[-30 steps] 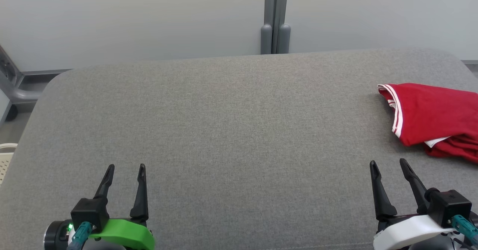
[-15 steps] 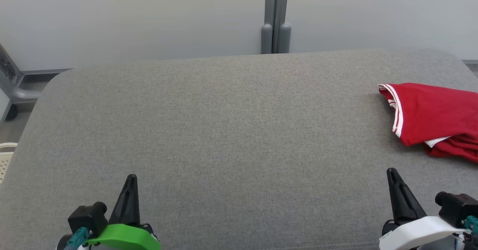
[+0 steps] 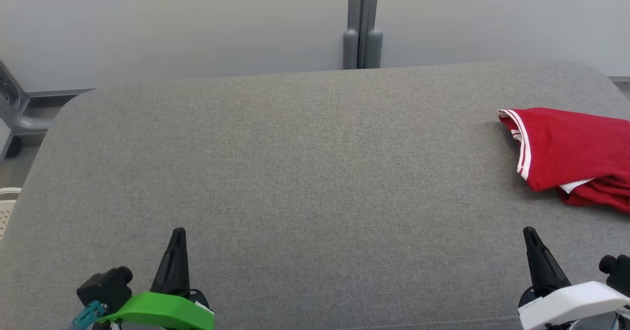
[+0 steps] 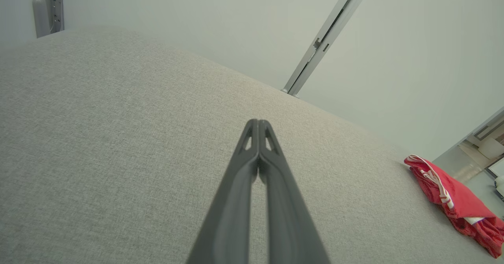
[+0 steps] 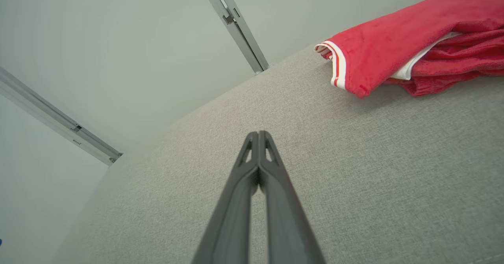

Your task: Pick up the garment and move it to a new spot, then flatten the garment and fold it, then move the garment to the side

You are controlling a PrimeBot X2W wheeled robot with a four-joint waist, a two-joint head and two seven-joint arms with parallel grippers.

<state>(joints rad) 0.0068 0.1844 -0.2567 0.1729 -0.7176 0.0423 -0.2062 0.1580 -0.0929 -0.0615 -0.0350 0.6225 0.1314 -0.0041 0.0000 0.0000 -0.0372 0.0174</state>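
Head view: gray fabric-topped bench (image 3: pixel 295 162) spans the frame, with a pale wall (image 3: pixel 172 24) behind it. A gray vertical post (image 3: pixel 362 24) stands at the far edge, about mid-frame.

The garment (image 3: pixel 571 152) is red with white striped trim. It lies in a bunched, loosely doubled heap on the bench's right side, partly cut off by the frame edge. A white inner layer peeks out at its near edge. Nothing is touching it.

Left end effector (image 3: pixel 177 234) sits at lower left above a green collar (image 3: pixel 157 310), showing as a single dark spike. Right end effector (image 3: pixel 529 232) sits at lower right above a white collar (image 3: pixel 571 300), with the same single-spike look. The right one is near the garment but clearly apart from it, with bare bench between them. The left one is well apart, across the bench.

Left wrist view: the fingers (image 4: pixel 236 201) are pressed together tip to tip with nothing between them, over bare bench. The garment is far off at the right edge.

Right wrist view: the fingers (image 5: pixel 236 201) are likewise closed against each other and empty. The garment is ahead at upper right, resting on the bench, striped hem facing the camera, not in contact with the tips.
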